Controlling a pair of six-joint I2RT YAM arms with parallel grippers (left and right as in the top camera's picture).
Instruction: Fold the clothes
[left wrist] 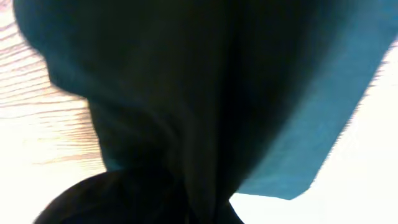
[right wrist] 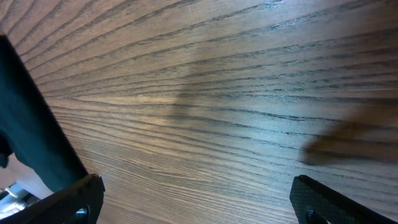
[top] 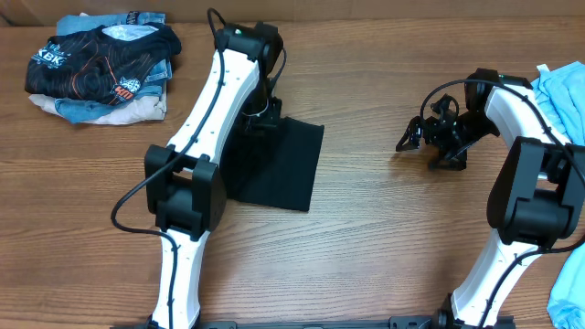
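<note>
**Desk** [top: 384, 238]: brown wood grain; carries everything listed below.

**Near-right corner:** pale blue cloth [top: 571, 283], partly cut off by the picture edge.

**Near edge:** two white-and-black arms rise here, the left arm [top: 183, 196] and the right arm [top: 530, 196]. Both reach toward the far side.

**Middle of the desk, left of centre:** T-shirt [top: 288, 164], plain black, lying as a flat folded panel with straight edges. Its left part is hidden beneath the left arm.

**Left claw** [top: 260, 119]: at the far edge of the T-shirt, pointing down, jaws together and clamped on the black fabric. Its wrist view shows the cloth gathered and hanging close before the lens.

**Right claw** [top: 425, 144]: right of centre, well apart from the T-shirt. Jaws stand wide apart and hold nothing; the fingers [right wrist: 336, 202] are above bare wood.

**Right edge, far half:** light blue garment [top: 562, 87], partly behind the right arm.

**Far-left corner:** pile of clothes [top: 91, 102], denim and pale pieces below, topped by a printed black shirt [top: 91, 59] with orange-and-white markings.
</note>
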